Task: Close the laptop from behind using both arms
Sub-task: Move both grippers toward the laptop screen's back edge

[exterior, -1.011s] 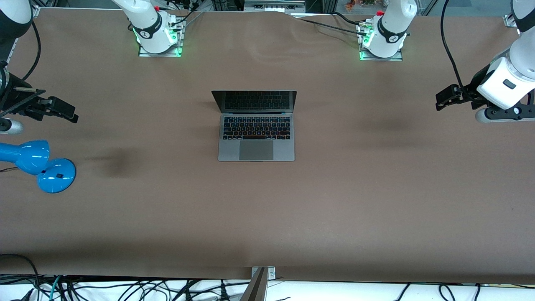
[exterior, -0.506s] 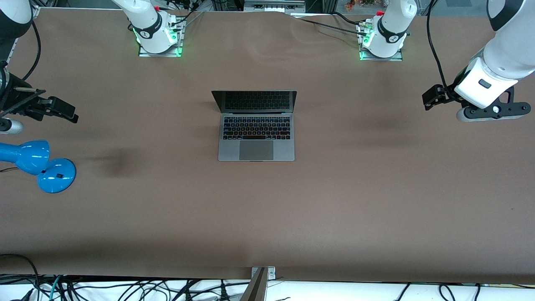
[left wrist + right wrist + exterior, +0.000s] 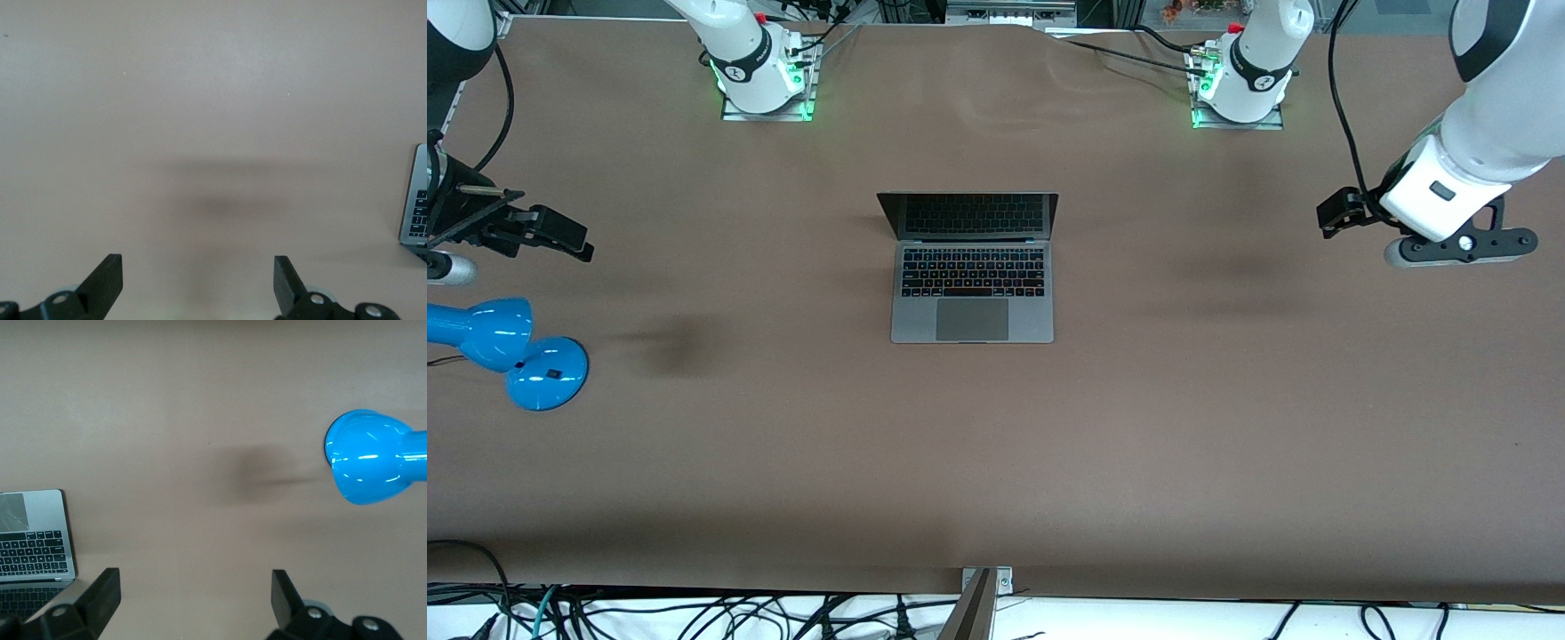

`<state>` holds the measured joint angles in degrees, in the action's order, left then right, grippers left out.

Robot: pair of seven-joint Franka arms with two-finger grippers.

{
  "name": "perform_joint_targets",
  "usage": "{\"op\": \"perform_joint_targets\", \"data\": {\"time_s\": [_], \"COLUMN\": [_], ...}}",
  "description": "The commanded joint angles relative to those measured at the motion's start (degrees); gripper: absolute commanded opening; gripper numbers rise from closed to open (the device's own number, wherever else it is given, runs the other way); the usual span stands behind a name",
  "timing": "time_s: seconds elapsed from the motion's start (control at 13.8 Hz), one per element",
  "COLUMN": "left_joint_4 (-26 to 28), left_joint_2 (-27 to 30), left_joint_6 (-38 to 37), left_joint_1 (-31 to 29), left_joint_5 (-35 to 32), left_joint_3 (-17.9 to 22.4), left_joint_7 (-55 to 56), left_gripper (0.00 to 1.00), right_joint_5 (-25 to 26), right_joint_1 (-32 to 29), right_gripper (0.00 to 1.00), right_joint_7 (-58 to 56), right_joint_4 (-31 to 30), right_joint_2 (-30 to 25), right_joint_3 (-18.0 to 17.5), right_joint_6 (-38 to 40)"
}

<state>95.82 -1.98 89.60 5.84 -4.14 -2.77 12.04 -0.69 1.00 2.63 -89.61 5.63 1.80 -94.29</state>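
Left hand (image 3: 198, 287) with fingers (image 3: 107, 283) spread wide over bare table (image 3: 213, 100), laptop (image 3: 417, 200) corner at the frame's edge.

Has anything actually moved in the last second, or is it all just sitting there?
Only the left arm moved: its left gripper, open and empty, swung in over the bare table toward the laptop. Nothing was grabbed or released. The laptop is still open in the same spot, the right gripper stays open above the table near the blue lamp, and the lamp has not shifted.
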Motion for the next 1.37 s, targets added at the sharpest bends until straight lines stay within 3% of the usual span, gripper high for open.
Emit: {"op": "perform_joint_targets", "data": {"time_s": [0.0,0.36,0.58,0.79,1.08,1.3], "left_joint_4": [-0.4,-0.5,-5.6,-6.5,-6.3,-5.7], "left_joint_2": [-0.4,0.0,0.1,0.2,-0.7,-1.4], "left_joint_6": [-1.2,-4.9,-11.8,-13.3,-12.9,-13.1], "left_joint_1": [2.6,3.7,3.7,4.2,4.1,4.2], "left_joint_5": [-0.6,-0.5,0.3,0.5,7.1,15.4], "left_joint_3": [0.1,-0.4,-4.3,-9.3,-15.4,-17.4], "left_joint_7": [0.9,0.7,2.2,6.7,15.5,21.9], "left_gripper": [1.00,1.00,1.00,1.00,1.00,1.00], "right_joint_5": [-0.4,-1.2,-1.2,-1.2,-1.2,-1.4], "right_joint_1": [0.0,0.2,2.8,6.2,13.5,19.3], "right_gripper": [1.00,1.00,1.00,1.00,1.00,1.00], "right_joint_7": [0.9,0.6,0.4,0.8,0.9,1.1], "right_joint_4": [-0.5,-0.5,-0.6,-0.7,-1.0,-3.0], "right_joint_2": [-0.6,-0.4,0.0,0.1,0.9,1.9], "right_joint_3": [-0.2,-0.3,-0.3,-0.3,-0.3,-0.3], "right_joint_6": [-0.4,0.2,1.7,6.0,11.5,14.2]}}
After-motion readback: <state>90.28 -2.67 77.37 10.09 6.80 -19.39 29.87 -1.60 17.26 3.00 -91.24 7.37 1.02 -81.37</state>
